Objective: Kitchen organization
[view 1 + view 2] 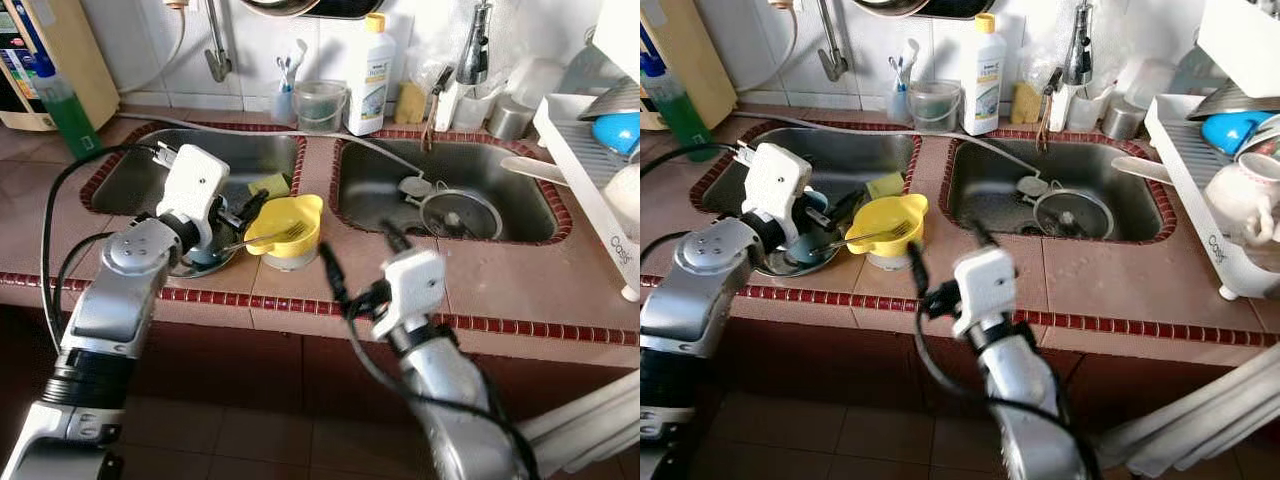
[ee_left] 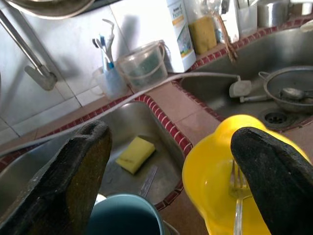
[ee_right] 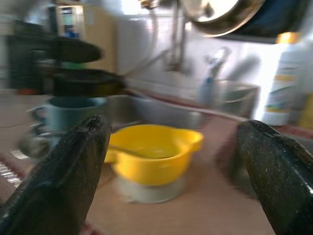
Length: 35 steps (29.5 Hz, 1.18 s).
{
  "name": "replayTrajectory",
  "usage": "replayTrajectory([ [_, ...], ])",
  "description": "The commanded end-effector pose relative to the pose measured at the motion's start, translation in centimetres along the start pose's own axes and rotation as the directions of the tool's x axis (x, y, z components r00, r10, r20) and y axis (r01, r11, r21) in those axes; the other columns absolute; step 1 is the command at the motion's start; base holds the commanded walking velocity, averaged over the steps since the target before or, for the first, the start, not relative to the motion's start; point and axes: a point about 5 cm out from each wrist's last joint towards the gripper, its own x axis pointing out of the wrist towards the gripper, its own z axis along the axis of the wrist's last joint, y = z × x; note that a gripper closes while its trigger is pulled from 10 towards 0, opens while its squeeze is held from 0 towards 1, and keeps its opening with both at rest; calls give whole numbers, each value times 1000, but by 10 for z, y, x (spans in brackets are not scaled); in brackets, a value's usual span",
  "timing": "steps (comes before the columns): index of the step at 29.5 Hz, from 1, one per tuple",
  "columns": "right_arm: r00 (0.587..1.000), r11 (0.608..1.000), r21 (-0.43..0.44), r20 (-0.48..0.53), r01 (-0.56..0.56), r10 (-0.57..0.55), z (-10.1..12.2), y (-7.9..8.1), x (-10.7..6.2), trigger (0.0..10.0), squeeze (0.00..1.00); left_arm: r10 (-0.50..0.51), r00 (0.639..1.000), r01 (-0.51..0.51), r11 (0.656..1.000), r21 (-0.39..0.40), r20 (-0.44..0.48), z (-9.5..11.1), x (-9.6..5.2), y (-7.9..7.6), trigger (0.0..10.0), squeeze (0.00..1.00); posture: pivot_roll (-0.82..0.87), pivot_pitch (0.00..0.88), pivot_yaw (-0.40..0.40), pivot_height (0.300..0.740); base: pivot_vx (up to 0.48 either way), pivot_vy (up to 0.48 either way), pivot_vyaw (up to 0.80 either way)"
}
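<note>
Left eye view is showing my left tool [image 1: 243, 212] hanging released beside the yellow bowl [image 1: 287, 228] holding a fork [image 1: 262, 240] on the worktop [image 1: 500, 280]; my right tool [image 1: 362, 262] is gaping nearby.

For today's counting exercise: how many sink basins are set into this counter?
2. The left basin lies behind the left gripper; the right basin sits beside the dish rack, holding a strainer.
</note>
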Motion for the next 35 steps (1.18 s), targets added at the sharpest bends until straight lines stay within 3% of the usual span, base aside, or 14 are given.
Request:
replayTrajectory([
  [1,1000,1000,10,3,-23,23,4,4,-2,10000,0,-1,1000,1,1000,12,-11,2,0,5,10000,0,-184,142,25,740,0,0,0],
  [15,990,994,34,-90,-101,104,-1,17,-21,10000,0,24,997,-23,1000,16,-69,-8,-12,10,10000,0,-184,169,8,740,0,0,0],
  [27,989,994,26,-101,-110,112,-2,17,-21,10000,0,66,993,-63,998,32,-95,-7,-20,21,10000,0,-177,135,0,740,0,0,0],
  [35,988,992,19,-93,-125,127,-3,17,-17,10000,0,13,993,-2,996,89,-117,-3,-20,21,10000,0,-163,115,4,740,0,0,0],
])
